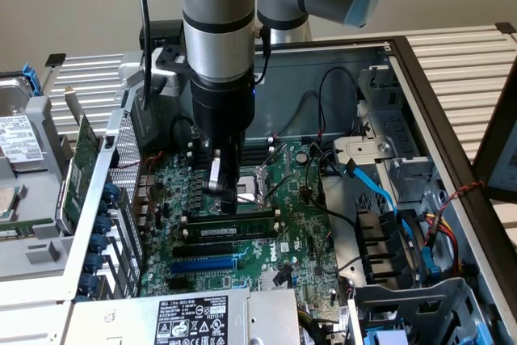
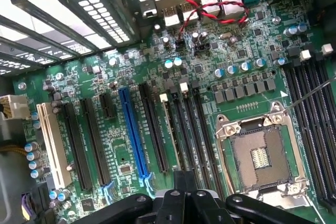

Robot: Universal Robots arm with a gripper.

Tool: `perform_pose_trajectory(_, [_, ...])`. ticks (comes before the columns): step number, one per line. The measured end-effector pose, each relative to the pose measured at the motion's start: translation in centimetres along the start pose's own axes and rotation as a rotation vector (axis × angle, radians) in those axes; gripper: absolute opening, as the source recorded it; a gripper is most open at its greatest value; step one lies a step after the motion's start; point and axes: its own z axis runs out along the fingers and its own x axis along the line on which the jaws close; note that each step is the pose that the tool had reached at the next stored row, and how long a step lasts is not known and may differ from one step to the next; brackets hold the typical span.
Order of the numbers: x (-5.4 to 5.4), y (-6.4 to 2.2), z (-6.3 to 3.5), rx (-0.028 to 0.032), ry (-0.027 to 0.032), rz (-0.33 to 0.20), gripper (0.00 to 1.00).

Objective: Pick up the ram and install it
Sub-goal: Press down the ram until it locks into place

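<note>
Fingers (image 1: 218, 186) pressed together with nothing between them, low over the motherboard (image 1: 303, 236) beside the empty processor socket (image 1: 257, 186), and the ram (image 1: 230, 232) sits in its slot just below.

One arm (image 1: 216, 30) with one gripper (image 1: 220, 182); one motherboard (image 2: 131, 66); one processor socket (image 2: 260, 156). One blue slot (image 2: 134, 135); one white slot (image 2: 52, 145); two long black slots (image 2: 79, 150) between them; one twisted red-and-black wire pair (image 2: 210, 11). One ram (image 1: 230, 233) with a white label; one power supply label (image 1: 190, 321); one hard drive (image 1: 20, 143).
</note>
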Motion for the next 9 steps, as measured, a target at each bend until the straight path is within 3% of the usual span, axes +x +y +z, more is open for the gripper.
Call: perform_pose_trajectory(9, [0.00,0.00,0.00,-0.0052,-0.0023,0.123,0.11])
